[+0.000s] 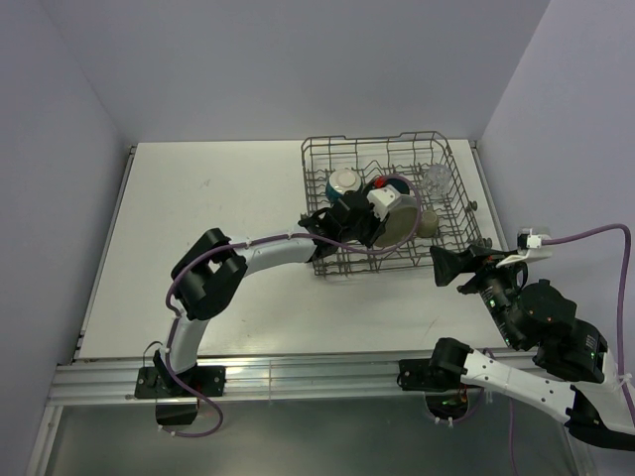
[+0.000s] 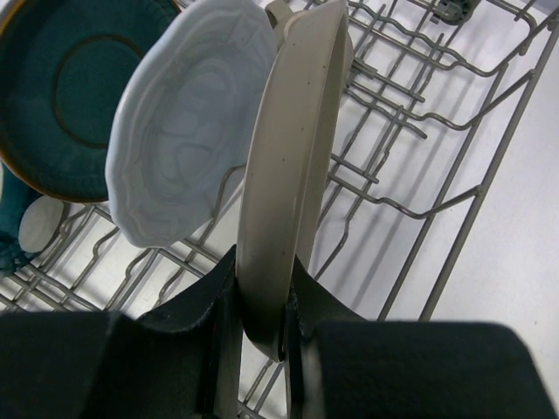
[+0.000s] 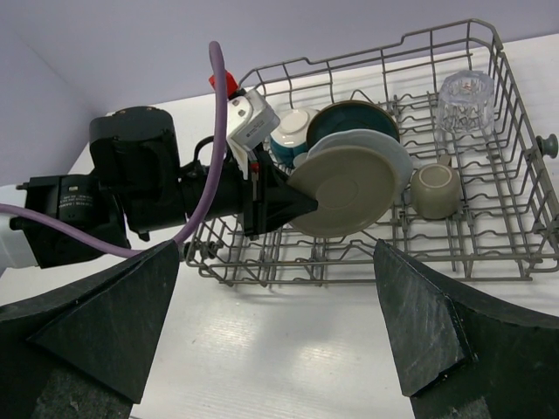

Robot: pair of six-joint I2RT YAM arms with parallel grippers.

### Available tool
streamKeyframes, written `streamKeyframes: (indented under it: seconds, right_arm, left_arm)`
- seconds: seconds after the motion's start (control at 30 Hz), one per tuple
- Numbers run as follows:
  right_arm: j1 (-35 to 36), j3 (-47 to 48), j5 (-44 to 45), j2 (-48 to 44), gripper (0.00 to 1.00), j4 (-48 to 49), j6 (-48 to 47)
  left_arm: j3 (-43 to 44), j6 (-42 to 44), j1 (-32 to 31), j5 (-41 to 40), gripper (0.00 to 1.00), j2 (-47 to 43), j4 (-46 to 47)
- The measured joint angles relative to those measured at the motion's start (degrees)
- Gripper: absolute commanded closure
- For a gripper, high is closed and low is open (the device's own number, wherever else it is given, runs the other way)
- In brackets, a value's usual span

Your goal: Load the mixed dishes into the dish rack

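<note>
The grey wire dish rack [image 1: 372, 139] stands at the table's far right. My left gripper [image 2: 262, 314] is shut on the edge of the grey-beige plate [image 2: 293, 175], holding it upright among the tines at the rack's front. Behind it stand the pale blue plate [image 2: 188, 131] and the dark teal plate [image 2: 79, 87]. The teal bowl [image 3: 293, 131], the grey-brown mug [image 3: 434, 190] and the clear glass [image 3: 465, 96] are in the rack too. My right gripper [image 3: 279, 332] is open and empty, just in front of the rack [image 3: 437, 35].
The left arm [image 1: 258, 253] reaches across the table's middle to the rack's front left corner. The right gripper [image 1: 451, 266] hovers by the rack's front right corner. Walls close the table at the back and both sides.
</note>
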Motion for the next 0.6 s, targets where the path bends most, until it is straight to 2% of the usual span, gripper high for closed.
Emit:
streamKeyframes:
  seconds: [0.6]
  right_arm:
    - [0.0, 0.0, 0.3, -0.1, 0.00, -0.4, 0.0]
  left_arm:
    - [0.0, 0.3, 0.0, -2.8, 1.00, 0.1, 0.9]
